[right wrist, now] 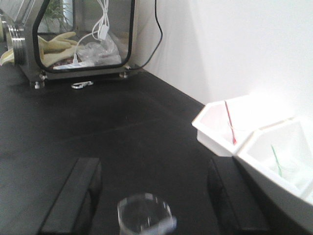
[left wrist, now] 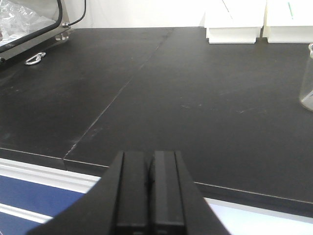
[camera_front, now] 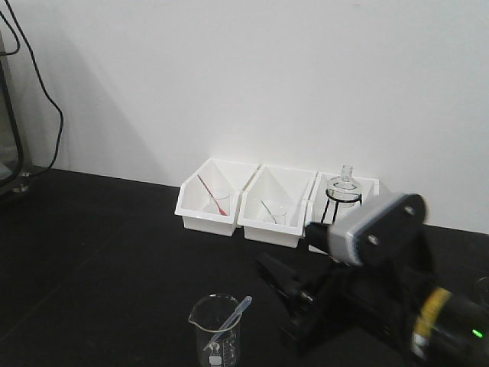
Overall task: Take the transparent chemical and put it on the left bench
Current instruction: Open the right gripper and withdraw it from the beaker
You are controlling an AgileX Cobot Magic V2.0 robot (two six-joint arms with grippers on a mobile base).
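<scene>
Your right gripper (right wrist: 151, 196): jaws wide apart, empty, near the beaker (camera_front: 216, 331) | left gripper (left wrist: 150, 188): jaws pressed together, empty | transparent chemical (camera_front: 230, 319): leaning in beaker, left bench (camera_front: 99, 245), near the white bins (camera_front: 271, 202)

beaker (right wrist: 145, 218) blurred and bottom-cropped, pipette (right wrist: 164, 224) perhaps at its rim

We see a plain white wall (camera_front: 252, 76) behind a matte black counter (camera_front: 92, 252), brightly and evenly lit. A black cable (camera_front: 38, 84) hangs down the wall at ten o'clock. In the right wrist view, a glass-fronted metal box (right wrist: 73, 39) stands on the counter at eleven o'clock, a small metal clip (right wrist: 82, 85) lying just before it.
</scene>
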